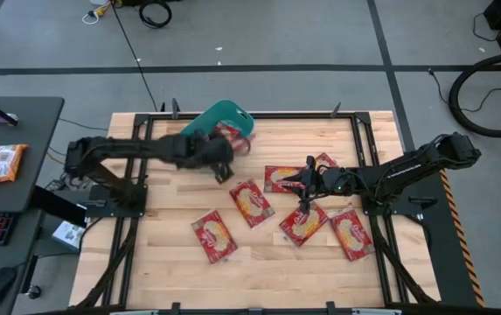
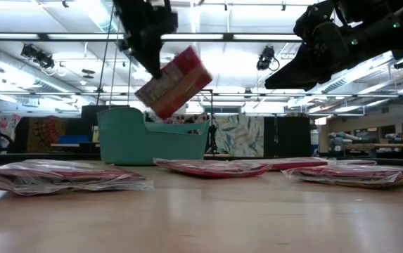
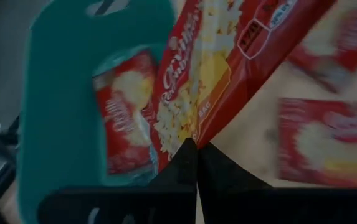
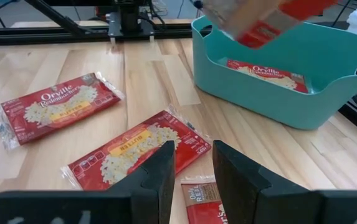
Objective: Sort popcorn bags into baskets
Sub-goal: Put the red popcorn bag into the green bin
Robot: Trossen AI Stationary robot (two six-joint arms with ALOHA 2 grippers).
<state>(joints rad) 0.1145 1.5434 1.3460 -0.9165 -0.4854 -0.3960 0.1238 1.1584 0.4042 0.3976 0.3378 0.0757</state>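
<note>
High view: the left gripper (image 1: 225,157) is seen at the near edge of the teal tub (image 1: 218,114), clamped tight on one popcorn bag (image 1: 233,140).

Held bag: pinched by one end, hung tilted in the low view, its long axis slanted with the free end up and out over the tub (image 2: 152,144) rim. Looks like it's above the rim, not inside yet.

Tub contents: at least one bag (image 4: 266,71) is already lying flat on the tub floor, as shown by the right wrist view.

Key relation: the tub opening sits just beyond and below the held bag (image 3: 228,68), so a short carry further over the rim would probably be needed before a drop, or the free end could catch the wall.

Right gripper (image 1: 305,188): parked over the cluster of bags mid-table, fingers (image 4: 159,180) partway apart with nothing between them.

Loose bags: several are left flat on the table (image 1: 163,262). The nearest one (image 4: 138,152) lies just ahead of the right fingers, long axis diagonal to them. Not clearly the right arm's pick, though it's closer.

Progress: early-ish, guessing by the pile left.
</note>
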